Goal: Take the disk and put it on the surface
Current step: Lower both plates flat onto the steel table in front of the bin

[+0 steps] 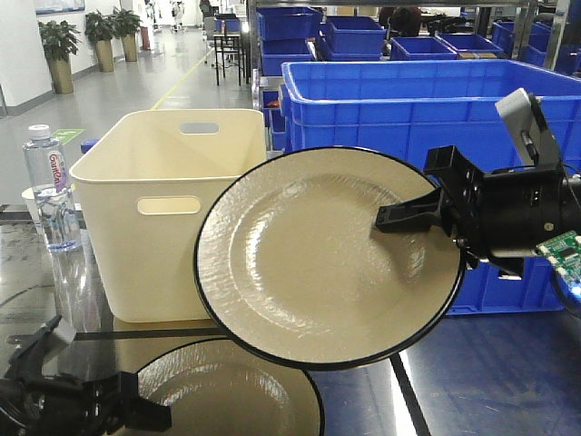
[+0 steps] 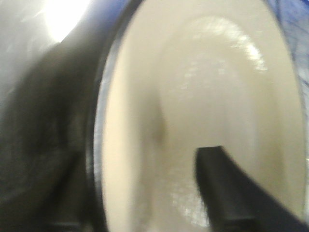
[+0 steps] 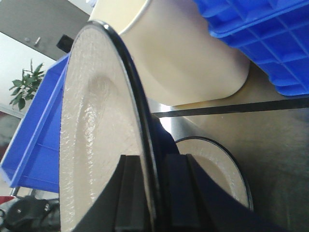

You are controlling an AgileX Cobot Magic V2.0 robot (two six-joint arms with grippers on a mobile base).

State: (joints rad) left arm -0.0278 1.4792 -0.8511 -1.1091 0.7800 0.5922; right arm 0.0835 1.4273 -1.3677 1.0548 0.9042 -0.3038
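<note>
As we start at the left edge, water bottle [image 1: 45, 186]: upright on the table, clear plastic, just left of the bin and well apart from the disk.
left gripper [image 1: 136, 404]: low in the near left corner, down by the tabletop. It's dark on dark out front, and its own camera is a blur with one black finger [image 2: 222, 193] across a cream plate face, but it's wide open.
cream bin [image 1: 168, 213]: big open tub with handle slots, standing at the back of the table, right behind the disk's left edge.
disk [image 1: 318, 254]: cream plate with a black rim, up in the air, tipped steeply so its face looks at the front camera. From there it covers part of the bin and the crate.
round shape [image 1: 227, 391]: a black-rimmed plate outline on the gloss directly under the disk. It's a second plate, not a reflection.
tape line [image 1: 408, 392]: black strip running toward the camera under the disk's right side.
right gripper [image 1: 395, 216]: at the right, fingers [image 3: 128, 193] pinched onto the disk's rim, one on the face, one behind.
surface [image 1: 508, 363]: dark and shiny, and the disk is off it, not touching.
blue crate [image 1: 399, 104]: large, back right, behind gripper and disk, with more blue crates beyond.
</note>
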